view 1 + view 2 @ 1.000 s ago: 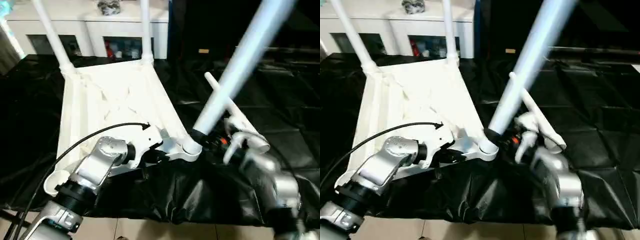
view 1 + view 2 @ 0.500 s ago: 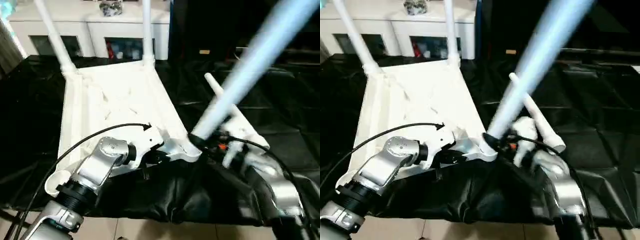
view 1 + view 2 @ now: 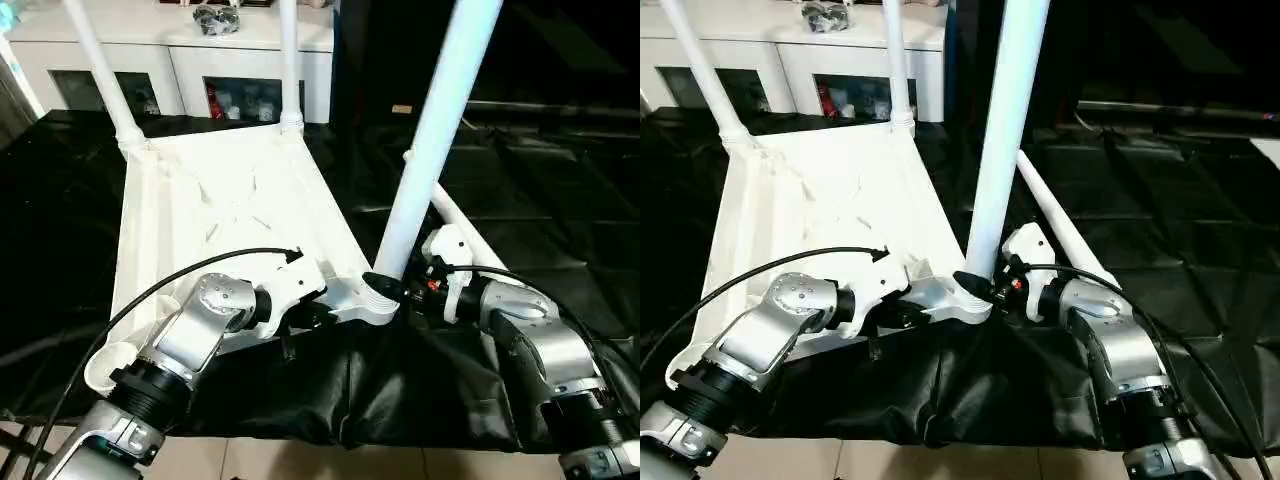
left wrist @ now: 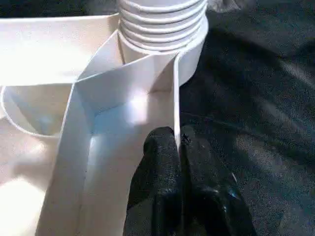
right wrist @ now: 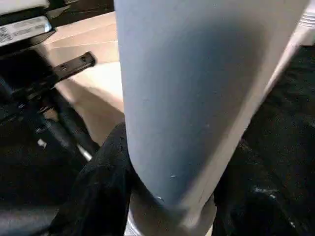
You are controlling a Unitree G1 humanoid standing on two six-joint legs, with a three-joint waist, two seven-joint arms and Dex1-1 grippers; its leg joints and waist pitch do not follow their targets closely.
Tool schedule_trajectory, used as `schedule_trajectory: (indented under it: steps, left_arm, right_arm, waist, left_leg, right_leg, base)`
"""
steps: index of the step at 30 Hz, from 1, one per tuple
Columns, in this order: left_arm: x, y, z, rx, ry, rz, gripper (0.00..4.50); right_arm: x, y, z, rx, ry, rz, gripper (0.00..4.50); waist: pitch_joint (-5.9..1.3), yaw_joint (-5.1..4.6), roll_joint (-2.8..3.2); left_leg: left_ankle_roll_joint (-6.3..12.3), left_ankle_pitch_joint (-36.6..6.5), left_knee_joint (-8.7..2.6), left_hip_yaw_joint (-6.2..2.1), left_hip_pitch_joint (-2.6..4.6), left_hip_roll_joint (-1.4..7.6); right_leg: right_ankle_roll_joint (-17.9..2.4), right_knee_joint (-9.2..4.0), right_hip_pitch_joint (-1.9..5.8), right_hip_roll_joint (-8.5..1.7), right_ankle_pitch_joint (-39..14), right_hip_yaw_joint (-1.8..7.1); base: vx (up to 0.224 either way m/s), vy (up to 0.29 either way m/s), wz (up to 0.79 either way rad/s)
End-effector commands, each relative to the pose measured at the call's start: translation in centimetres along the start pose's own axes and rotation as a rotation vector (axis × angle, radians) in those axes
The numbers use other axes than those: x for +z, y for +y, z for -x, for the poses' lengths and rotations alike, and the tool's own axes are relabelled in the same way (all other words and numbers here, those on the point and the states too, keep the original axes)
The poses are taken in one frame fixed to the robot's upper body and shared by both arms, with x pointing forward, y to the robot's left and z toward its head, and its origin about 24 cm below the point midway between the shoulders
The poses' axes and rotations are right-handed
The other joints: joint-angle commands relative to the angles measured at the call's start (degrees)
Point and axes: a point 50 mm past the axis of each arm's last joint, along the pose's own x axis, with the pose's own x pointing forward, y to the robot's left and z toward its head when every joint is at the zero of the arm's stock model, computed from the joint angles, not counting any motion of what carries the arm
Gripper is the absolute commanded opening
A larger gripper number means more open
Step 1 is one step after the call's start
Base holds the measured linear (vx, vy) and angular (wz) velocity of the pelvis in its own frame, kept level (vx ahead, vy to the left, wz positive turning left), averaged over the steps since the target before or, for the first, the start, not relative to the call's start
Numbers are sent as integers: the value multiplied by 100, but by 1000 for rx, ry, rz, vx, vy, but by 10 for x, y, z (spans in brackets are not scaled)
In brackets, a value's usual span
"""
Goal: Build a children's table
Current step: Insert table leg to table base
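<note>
The white tabletop [image 3: 230,200] lies underside up on the black-covered work table. Two white legs [image 3: 100,70] [image 3: 289,60] stand in its far corner sockets. A third leg [image 3: 430,140] stands almost upright at the near right corner socket [image 3: 375,302], and my right gripper [image 5: 170,196] is shut on its lower end. My left gripper [image 4: 179,142] is shut on the tabletop's thin side wall just beside that socket, under a ridged white collar [image 4: 162,24]. A fourth leg [image 3: 1055,215] lies flat on the black cover behind my right wrist.
White cabinets [image 3: 180,40] stand beyond the work table. The black cover [image 3: 560,200] hangs over the front edge onto a tiled floor [image 3: 300,460]. A black cable [image 3: 200,262] arcs over my left forearm. The near left corner socket [image 3: 105,365] holds nothing.
My right gripper has swung the third leg from a strong lean to the right to nearly upright over the near right socket. The left gripper has kept its hold.
</note>
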Motion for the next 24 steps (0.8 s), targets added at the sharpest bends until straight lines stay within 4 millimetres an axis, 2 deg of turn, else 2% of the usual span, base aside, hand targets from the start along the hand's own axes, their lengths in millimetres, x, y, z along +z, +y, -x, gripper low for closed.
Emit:
schedule_trajectory:
  steps: [1,5,6,9,14,15,17,19,20,21,23,24]
  left_arm:
    - [19,-7,-1,-91,-67,-95,0]
    - [21,-10,0,-128,-70,-116,0]
    - [21,-10,0,-137,-65,-125,0]
    - [23,-10,1,-145,-66,-137,0]
    - [26,-3,3,-77,-57,-107,0]
    - [27,1,3,-21,-51,-84,0]
    - [28,3,3,-1,-50,-76,0]
    - [32,6,1,81,-59,-22,0]
    - [36,7,-1,146,-65,39,0]
    - [36,7,-1,146,-65,39,0]
    - [38,7,-3,182,-66,67,0]
    - [43,5,-10,248,-63,114,0]
  right_arm:
    - [-42,15,-1,119,178,-72,188]
    - [-43,15,0,149,188,-59,188]
    - [-43,15,1,167,189,-53,188]
    - [-43,14,1,192,191,-34,188]
    - [-40,6,-4,115,160,-33,188]
    - [-38,-1,-8,29,142,-42,188]
    - [-38,-4,-9,-4,137,-46,188]
    - [-39,-13,-15,-144,131,-69,188]
    - [-39,-17,-22,-246,120,-91,188]
    - [-39,-17,-22,-246,120,-91,188]
    - [-39,-18,-28,-289,113,-106,188]
    - [-38,-19,-40,-374,110,-134,188]
  waist:
    - [-268,21,14]
    - [-275,24,1]
    - [-278,29,20]
    - [-276,23,21]
    - [-268,17,29]
    - [-255,10,22]
    - [-237,-15,27]
    - [-212,-50,46]
    - [-209,-68,63]
    - [-206,-124,44]
    - [-209,-167,35]
    - [-212,-204,103]
  left_leg:
    - [270,-1018,-435,-6,95,141]
    - [335,-909,-429,-3,99,147]
    - [349,-894,-429,-4,101,147]
    - [363,-903,-429,-1,102,147]
    - [333,-988,-442,0,113,153]
    - [297,-1095,-455,-2,106,149]
    - [179,-1294,-483,-6,110,151]
    - [8,-1580,-525,-26,98,146]
    - [-41,-1638,-533,-32,96,145]
    - [-140,-1702,-545,-45,81,140]
    - [-152,-1816,-554,-65,57,122]
    - [-193,-1883,-562,-67,61,138]
  right_leg:
    - [-1528,-372,197,-162,88,73]
    - [-1593,-353,210,-160,297,68]
    - [-1622,-349,210,-164,330,65]
    - [-1670,-352,215,-157,369,62]
    - [-1716,-354,203,-157,274,59]
    - [-1704,-371,205,-159,106,59]
    - [-1662,-401,193,-172,-240,62]
    - [-1505,-439,174,-174,-805,61]
    - [-1478,-445,168,-175,-908,59]
    - [-1432,-456,159,-184,-1079,55]
    - [-1274,-494,168,-178,-1375,34]
    - [-1286,-476,135,-178,-1318,46]
  base:
    - [0,0,0]
    - [0,0,0]
    - [0,0,0]
    - [0,0,0]
    - [0,0,0]
    - [0,0,0]
    - [0,0,0]
    - [0,0,0]
    - [0,0,0]
    - [0,0,0]
    - [0,0,0]
    - [0,0,0]
